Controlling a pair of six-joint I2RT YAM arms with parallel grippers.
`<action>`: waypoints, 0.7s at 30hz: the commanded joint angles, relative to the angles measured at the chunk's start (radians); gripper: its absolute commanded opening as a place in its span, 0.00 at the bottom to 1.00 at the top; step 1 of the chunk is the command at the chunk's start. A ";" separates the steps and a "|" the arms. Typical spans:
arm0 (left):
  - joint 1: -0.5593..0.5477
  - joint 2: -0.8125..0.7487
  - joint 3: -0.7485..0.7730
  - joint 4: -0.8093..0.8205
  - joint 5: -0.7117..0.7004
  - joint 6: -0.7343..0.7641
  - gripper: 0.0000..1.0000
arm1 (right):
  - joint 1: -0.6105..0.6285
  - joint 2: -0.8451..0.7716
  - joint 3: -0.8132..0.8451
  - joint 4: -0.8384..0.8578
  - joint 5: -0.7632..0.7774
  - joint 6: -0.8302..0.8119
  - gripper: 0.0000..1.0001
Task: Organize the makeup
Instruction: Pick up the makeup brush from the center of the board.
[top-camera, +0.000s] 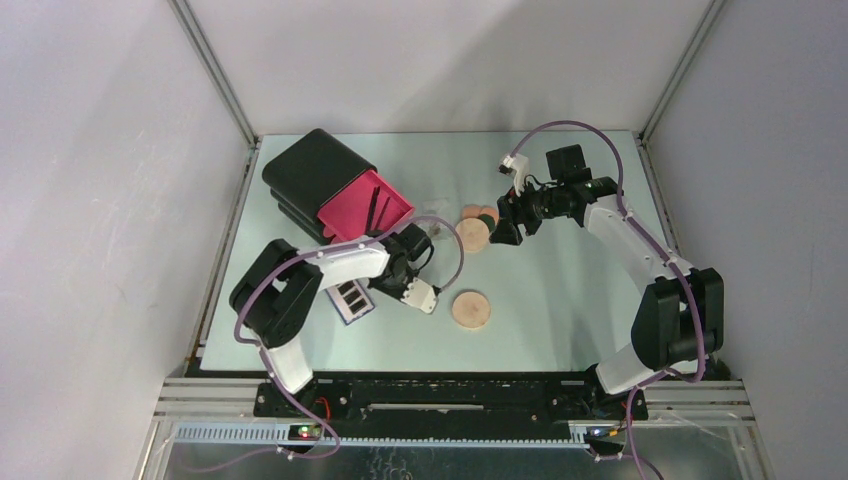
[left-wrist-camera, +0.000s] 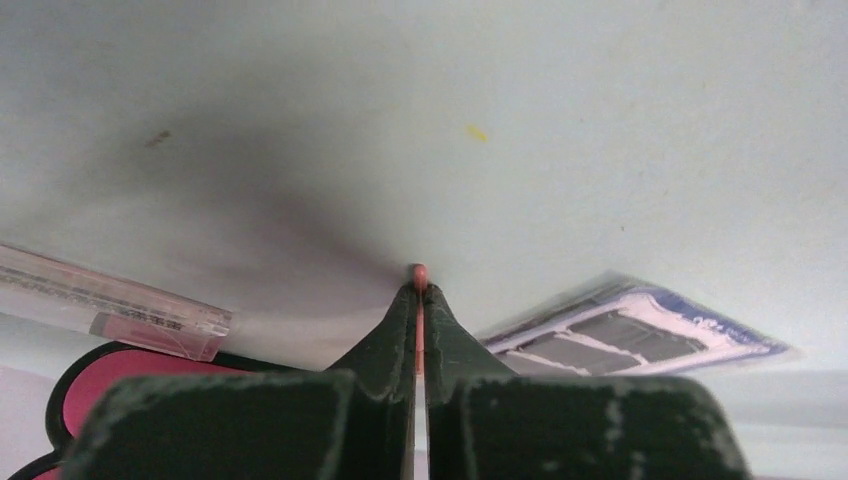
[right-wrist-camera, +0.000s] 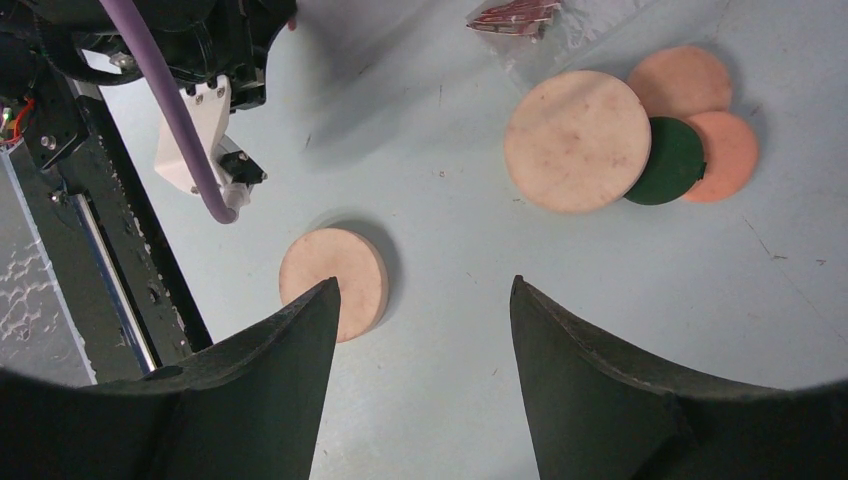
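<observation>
Inside the clamped left pincer (left-wrist-camera: 419, 292), a pink stick (left-wrist-camera: 419, 272) pokes forward.

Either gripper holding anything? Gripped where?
Left gripper pinches a thin pink stick near its rounded end, which just clears the fingertips. Right gripper is open, holding nothing.

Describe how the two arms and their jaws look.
Left arm and right arm look alike: white links between black joint housings, on black bases. A purple cable runs along each. The jaws are dark, matte and wedge-shaped, tapering to the tips, with scuffed edges.
</observation>
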 joint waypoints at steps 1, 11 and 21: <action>-0.025 -0.062 -0.028 0.082 0.127 -0.071 0.01 | 0.002 -0.012 0.007 0.000 -0.008 -0.017 0.72; -0.102 -0.169 0.115 -0.067 0.210 -0.270 0.00 | -0.013 -0.028 0.007 0.001 -0.007 -0.015 0.71; -0.077 -0.291 0.333 -0.269 0.526 -0.509 0.00 | -0.037 -0.042 0.007 0.004 0.004 -0.014 0.71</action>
